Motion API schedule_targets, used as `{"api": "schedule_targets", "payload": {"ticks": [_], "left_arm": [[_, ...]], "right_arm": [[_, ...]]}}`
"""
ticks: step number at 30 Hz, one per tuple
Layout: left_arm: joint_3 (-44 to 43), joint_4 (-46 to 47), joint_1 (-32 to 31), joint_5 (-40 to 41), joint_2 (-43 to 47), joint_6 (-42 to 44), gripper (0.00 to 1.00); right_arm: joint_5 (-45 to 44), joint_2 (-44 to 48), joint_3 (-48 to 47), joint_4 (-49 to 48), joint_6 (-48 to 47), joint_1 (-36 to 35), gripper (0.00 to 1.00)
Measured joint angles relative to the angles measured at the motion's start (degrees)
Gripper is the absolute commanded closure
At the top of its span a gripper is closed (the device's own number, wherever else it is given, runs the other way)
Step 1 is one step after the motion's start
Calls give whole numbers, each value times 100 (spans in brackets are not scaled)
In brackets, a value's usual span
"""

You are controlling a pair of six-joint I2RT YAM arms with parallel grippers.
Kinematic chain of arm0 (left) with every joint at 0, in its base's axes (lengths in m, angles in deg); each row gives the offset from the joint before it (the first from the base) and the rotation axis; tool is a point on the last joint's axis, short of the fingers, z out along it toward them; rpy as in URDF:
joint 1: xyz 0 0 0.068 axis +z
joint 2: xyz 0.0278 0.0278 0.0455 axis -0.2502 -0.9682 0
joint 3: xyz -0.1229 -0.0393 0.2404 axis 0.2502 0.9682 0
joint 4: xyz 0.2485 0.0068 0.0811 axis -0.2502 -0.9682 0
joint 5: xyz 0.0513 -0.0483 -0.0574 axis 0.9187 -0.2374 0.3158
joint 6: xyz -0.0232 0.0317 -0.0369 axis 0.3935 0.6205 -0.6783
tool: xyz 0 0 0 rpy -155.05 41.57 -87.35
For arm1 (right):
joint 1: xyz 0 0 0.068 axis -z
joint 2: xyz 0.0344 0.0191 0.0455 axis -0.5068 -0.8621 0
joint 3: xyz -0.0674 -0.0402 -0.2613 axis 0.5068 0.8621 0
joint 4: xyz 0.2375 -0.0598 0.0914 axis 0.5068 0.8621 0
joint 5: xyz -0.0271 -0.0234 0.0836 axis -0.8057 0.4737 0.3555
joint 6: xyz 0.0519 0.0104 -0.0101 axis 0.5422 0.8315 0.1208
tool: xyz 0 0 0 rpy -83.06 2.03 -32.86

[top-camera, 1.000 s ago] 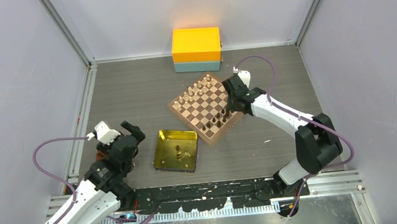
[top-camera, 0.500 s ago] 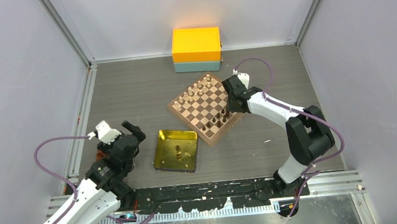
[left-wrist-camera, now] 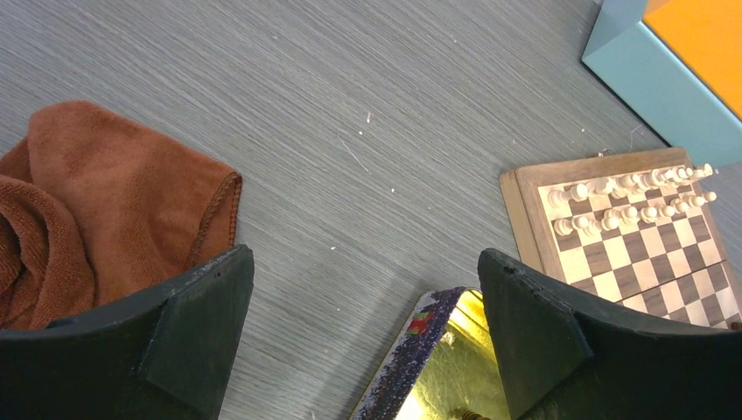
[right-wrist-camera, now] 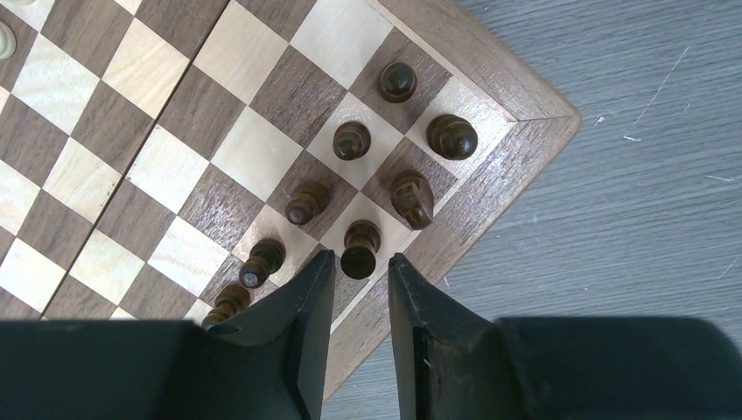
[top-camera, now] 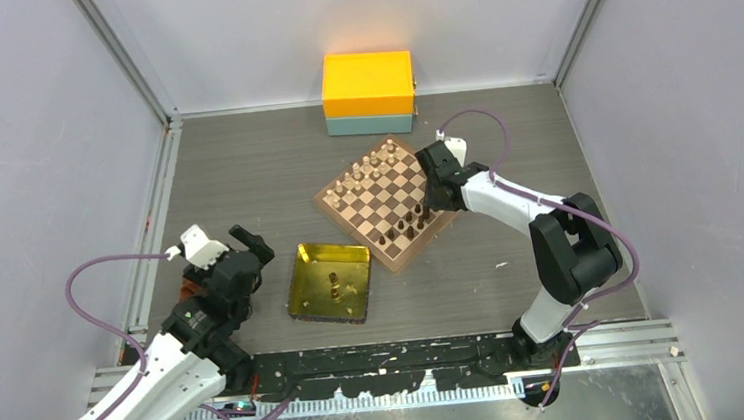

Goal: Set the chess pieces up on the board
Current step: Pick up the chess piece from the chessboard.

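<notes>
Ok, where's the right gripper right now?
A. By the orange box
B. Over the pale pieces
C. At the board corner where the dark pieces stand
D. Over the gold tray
C: the wrist view shows the right gripper with a finger on either side of a dark piece on an edge square next to the board corner, with other dark pieces standing just beyond.
</notes>
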Motion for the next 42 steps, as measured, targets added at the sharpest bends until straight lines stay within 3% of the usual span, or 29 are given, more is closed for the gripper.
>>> {"api": "schedule_targets", "payload": {"ticks": [13,30,42], "left_arm": [[24,98,0,0,-68,11,0],[52,127,0,0,-94,11,0],[52,125,0,-4,-94,2,0]], "right_arm": [[17,-74,-4,-72,-4,57,68],[22,-83,-7,-107,-9,74,98],[24,256,-4,-17,-48,74,99]]}}
